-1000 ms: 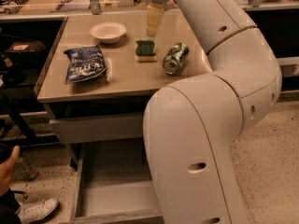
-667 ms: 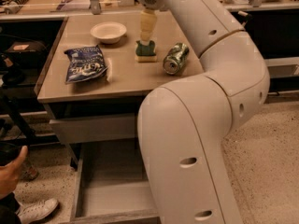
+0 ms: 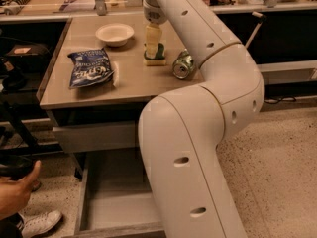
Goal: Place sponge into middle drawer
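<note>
Hand (image 3: 154, 50) atop small green-topped yellow sponge (image 3: 157, 61), grip unreadable; loose pinch risks drop short of light grey metal drawer (image 3: 114, 207).

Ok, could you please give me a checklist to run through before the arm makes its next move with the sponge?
1. Claw lined up with the sponge: ok, it is right on top of the sponge on the table.
2. Firm grip on the sponge: cannot tell.
3. Middle drawer pulled open, visible floor bare: ok.
4. Drawer's right part free: cannot tell, the arm hides it.
5. Crushed can apart from the sponge: ok, it lies beside the sponge with a gap.
6. Person's hand away from the drawer: not ok, it is out beside the open drawer's left side.
</note>
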